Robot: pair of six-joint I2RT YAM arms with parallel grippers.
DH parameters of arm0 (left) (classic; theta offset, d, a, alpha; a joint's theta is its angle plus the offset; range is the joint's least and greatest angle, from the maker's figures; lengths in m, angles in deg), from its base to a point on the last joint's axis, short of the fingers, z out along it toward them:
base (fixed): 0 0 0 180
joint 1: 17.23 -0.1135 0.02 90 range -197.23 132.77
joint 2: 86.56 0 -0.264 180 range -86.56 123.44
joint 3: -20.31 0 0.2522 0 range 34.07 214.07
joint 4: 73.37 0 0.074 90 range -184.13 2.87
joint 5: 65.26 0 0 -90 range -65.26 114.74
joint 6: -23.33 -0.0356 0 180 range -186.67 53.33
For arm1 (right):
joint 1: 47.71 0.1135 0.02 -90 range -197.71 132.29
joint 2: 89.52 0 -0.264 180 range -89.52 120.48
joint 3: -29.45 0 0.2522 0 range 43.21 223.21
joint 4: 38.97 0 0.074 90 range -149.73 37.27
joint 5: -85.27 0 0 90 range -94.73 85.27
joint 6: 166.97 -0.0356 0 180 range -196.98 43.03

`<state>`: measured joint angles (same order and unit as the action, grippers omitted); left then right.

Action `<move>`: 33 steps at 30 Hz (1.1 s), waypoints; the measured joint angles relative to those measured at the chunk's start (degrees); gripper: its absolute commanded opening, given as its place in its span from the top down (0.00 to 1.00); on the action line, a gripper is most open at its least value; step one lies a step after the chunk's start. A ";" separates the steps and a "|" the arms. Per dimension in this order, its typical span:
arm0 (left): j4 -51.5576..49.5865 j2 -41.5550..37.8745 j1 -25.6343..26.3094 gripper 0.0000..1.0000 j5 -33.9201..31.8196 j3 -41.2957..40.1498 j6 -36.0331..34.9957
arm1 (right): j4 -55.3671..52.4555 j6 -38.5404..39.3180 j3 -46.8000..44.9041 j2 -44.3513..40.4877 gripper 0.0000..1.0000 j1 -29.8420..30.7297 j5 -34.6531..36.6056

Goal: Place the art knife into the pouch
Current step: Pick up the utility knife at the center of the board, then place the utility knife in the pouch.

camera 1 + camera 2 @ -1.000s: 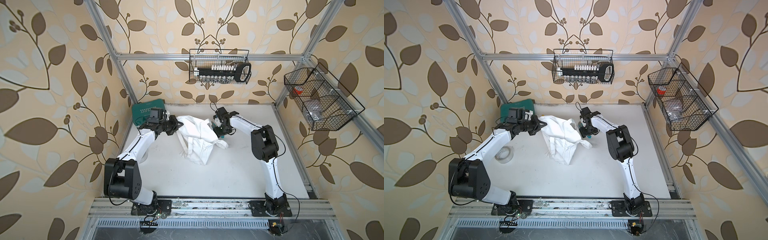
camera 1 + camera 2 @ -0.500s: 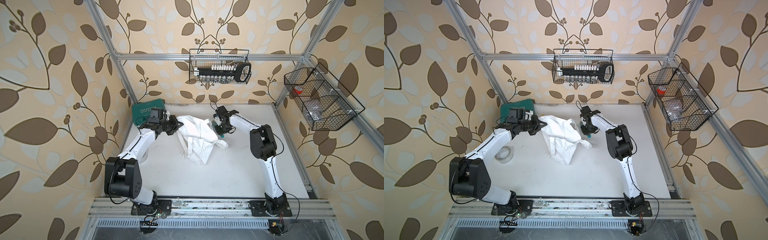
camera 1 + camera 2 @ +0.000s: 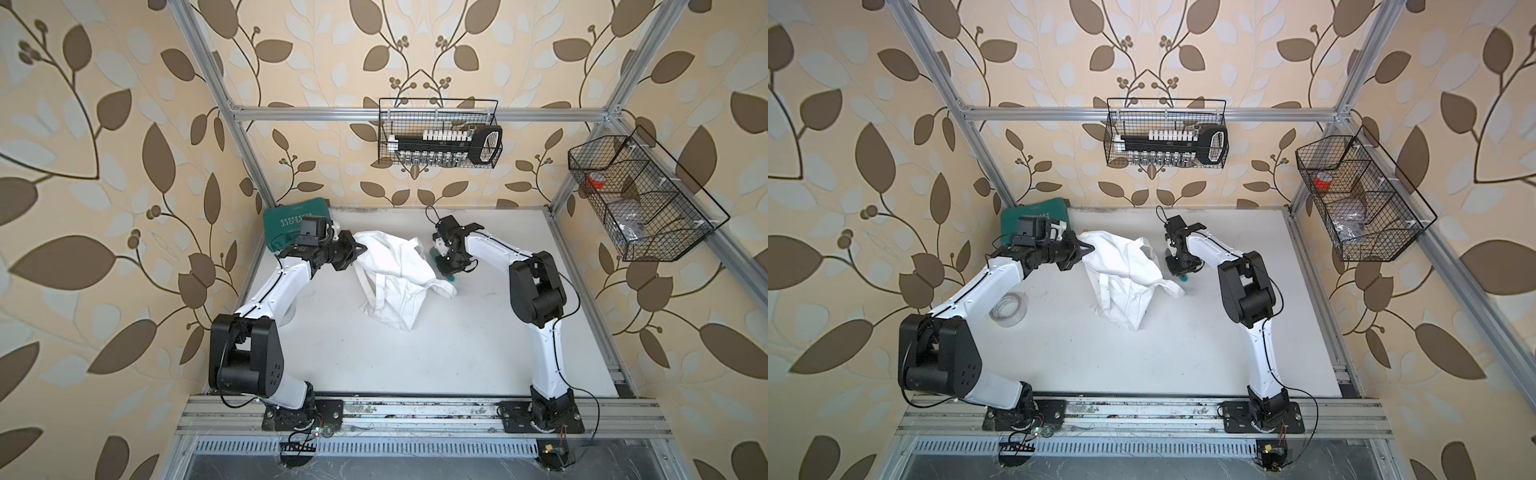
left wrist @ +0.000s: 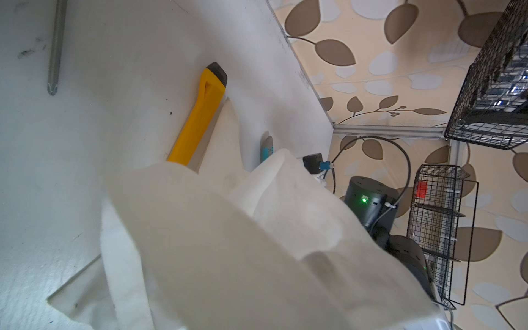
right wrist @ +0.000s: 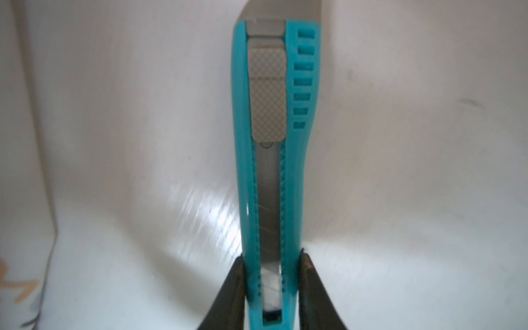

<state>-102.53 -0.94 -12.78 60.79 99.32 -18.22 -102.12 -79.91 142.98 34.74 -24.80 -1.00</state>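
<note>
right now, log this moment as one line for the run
left gripper: shut on pouch edge | right gripper: shut on teal art knife | knife: beside pouch, not yet inside

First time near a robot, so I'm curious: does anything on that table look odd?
The white pouch lies crumpled, one edge pinched by the left gripper. A yellow cutter sits half hidden behind its cloth. The teal art knife in the right gripper seems to show no bare blade.
</note>
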 measured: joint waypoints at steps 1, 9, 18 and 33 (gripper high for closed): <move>0.13 0.00 0.00 1.00 0.00 0.00 0.00 | -0.52 -0.17 -0.57 -1.53 0.77 0.00 0.44; 0.24 0.00 0.02 1.00 0.02 0.00 0.02 | -3.04 -1.97 -2.60 -15.28 0.76 0.00 5.29; 0.22 0.02 0.17 1.00 -0.02 0.00 0.00 | -7.69 -3.08 -3.85 -28.26 0.75 4.46 8.81; -0.66 0.52 3.89 1.00 -0.46 2.71 -0.02 | -11.65 -6.47 -4.26 -36.65 0.74 24.72 4.52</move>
<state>-103.19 -0.41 -8.89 60.33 102.03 -18.24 -113.77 -86.38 138.72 -1.91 -0.08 3.52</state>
